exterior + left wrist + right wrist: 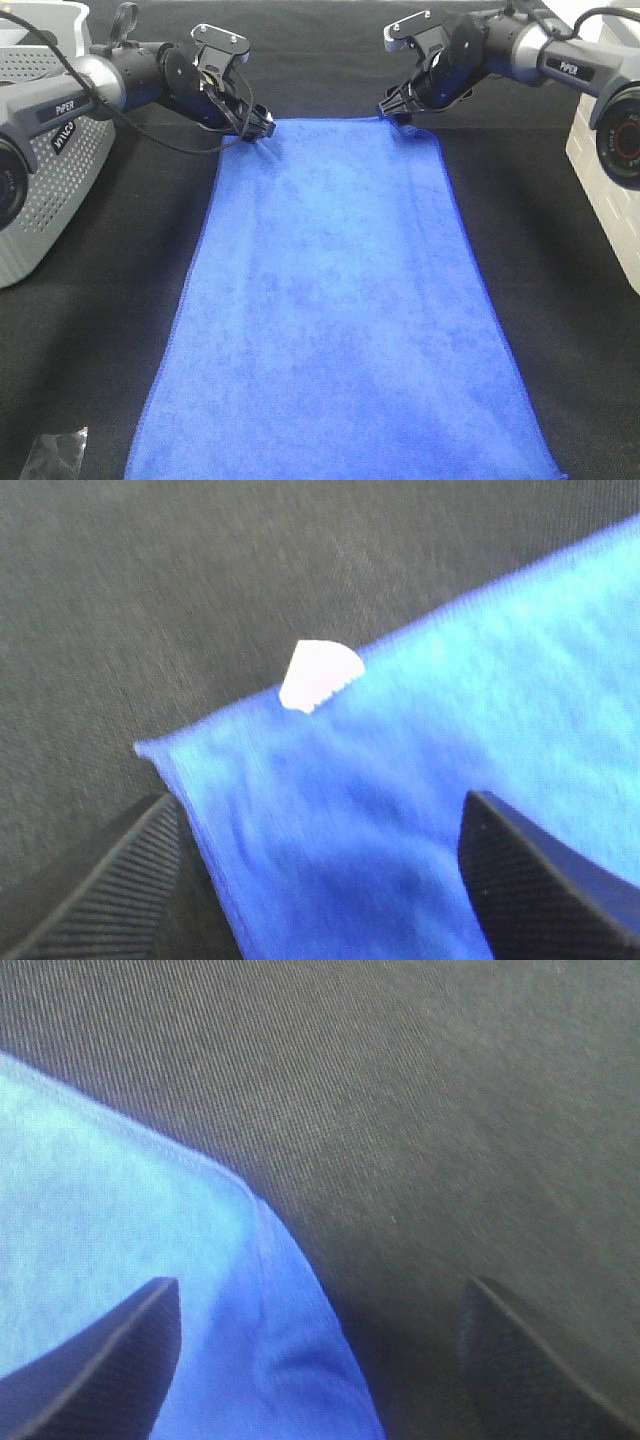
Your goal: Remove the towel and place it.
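From the high camera we see a table (90, 330) draped in black cloth, with the towel (340, 320) spread flat down its middle, running from the far side to the near edge. We judge it lies smoothed out because both arms sit at its far corners: the left end effector (262, 126) at the far-left corner, the right end effector (392, 108) at the far-right.

At the left wrist, the fingers (110, 880) stand spread, the corner with its white tag (320, 675) lying between and just beyond them, ungripped.

At the right wrist, the fingers (100, 1360) are likewise spread, straddling the towel's edge; nothing is pinched.
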